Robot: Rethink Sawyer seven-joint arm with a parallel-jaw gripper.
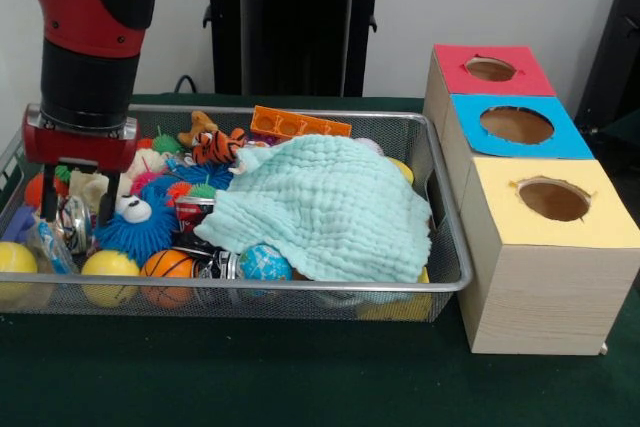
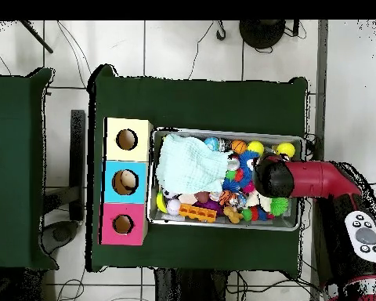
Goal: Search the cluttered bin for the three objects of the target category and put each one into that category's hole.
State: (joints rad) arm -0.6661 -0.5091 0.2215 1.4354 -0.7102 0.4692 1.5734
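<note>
The bin is a silver wire-mesh basket full of toys, also in the overhead view. The blue-framed hole tops the middle wooden box to its right; in the overhead view it lies left of the bin. My gripper is open at the bin's left end. Its fingers hang apart, down among the toys, on either side of a shiny silvery item. In the overhead view the arm's black head hides the gripper.
A pale mint cloth covers the bin's middle and right. Around the gripper lie a blue spiky ball with eyes, yellow balls, a small basketball, a globe ball and a tiger toy. Red-framed and yellow-framed holes flank the blue one.
</note>
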